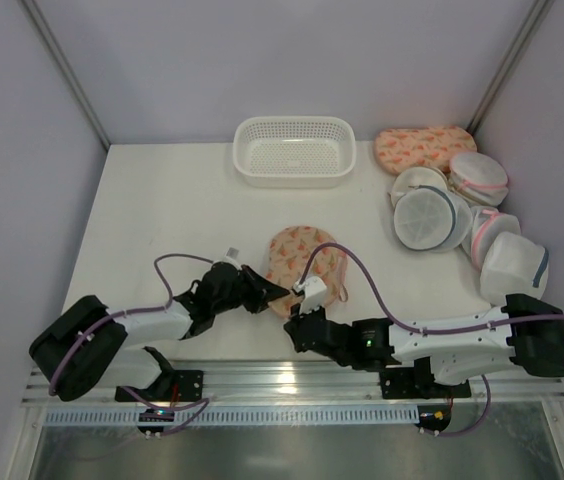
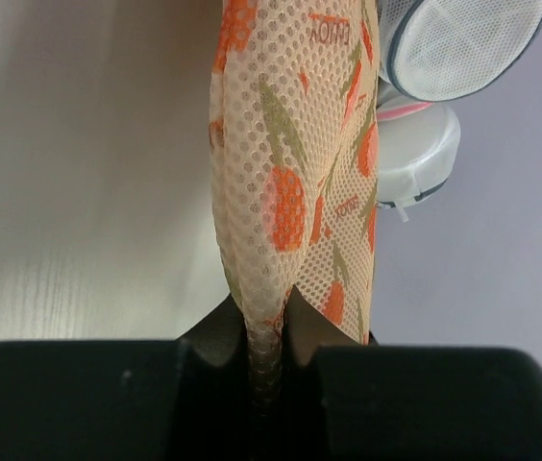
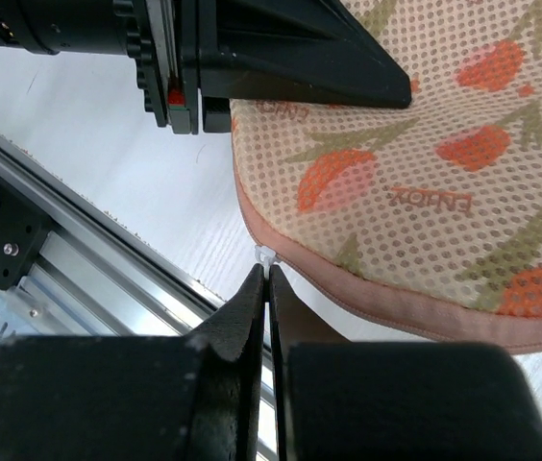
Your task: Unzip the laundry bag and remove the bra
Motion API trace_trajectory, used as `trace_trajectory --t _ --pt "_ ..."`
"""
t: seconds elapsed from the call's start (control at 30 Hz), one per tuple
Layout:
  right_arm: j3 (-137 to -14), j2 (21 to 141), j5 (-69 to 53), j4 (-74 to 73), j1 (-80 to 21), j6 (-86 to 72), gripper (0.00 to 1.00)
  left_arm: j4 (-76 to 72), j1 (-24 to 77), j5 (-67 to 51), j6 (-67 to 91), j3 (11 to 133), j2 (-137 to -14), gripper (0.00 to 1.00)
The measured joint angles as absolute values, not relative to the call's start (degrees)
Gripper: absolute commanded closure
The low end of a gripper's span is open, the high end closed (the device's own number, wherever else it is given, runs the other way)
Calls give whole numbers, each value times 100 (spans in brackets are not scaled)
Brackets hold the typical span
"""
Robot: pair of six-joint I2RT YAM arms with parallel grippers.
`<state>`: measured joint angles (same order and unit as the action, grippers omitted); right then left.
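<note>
The laundry bag (image 1: 305,257), cream-peach mesh with orange-red print and pink edging, lies near the table's front middle. My left gripper (image 1: 280,292) is shut on the bag's near-left edge; in the left wrist view the fabric (image 2: 285,182) is pinched between the jaws (image 2: 266,331). My right gripper (image 3: 268,274) is shut on the small white zipper pull (image 3: 264,256) at the bag's pink edge (image 3: 367,298); it shows from above just below the bag (image 1: 302,300). The bra is hidden.
A white basket (image 1: 294,150) stands at the back middle. A second printed bag (image 1: 424,147) and several round white mesh bags (image 1: 430,214) lie at the back right. The metal rail (image 1: 282,380) runs along the table's near edge.
</note>
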<state>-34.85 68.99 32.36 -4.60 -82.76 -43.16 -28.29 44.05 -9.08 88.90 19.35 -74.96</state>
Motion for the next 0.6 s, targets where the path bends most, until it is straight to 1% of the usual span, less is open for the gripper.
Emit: trace_trajectory --t 0.23,0.4,0.6 --pt "-3489 6700 3380 -1205 -8276 -4646 96 -2718 4038 -1310 8294 1940 -7585 100" --pt "-3548 6547 3677 -2261 -8276 -5142 96 -2394 3830 -1673 7627 2005 -7669 100" --pt "-3682 6558 3898 -3199 -8228 -5610 96 -1999 3782 -2145 6858 2285 -7732 100"
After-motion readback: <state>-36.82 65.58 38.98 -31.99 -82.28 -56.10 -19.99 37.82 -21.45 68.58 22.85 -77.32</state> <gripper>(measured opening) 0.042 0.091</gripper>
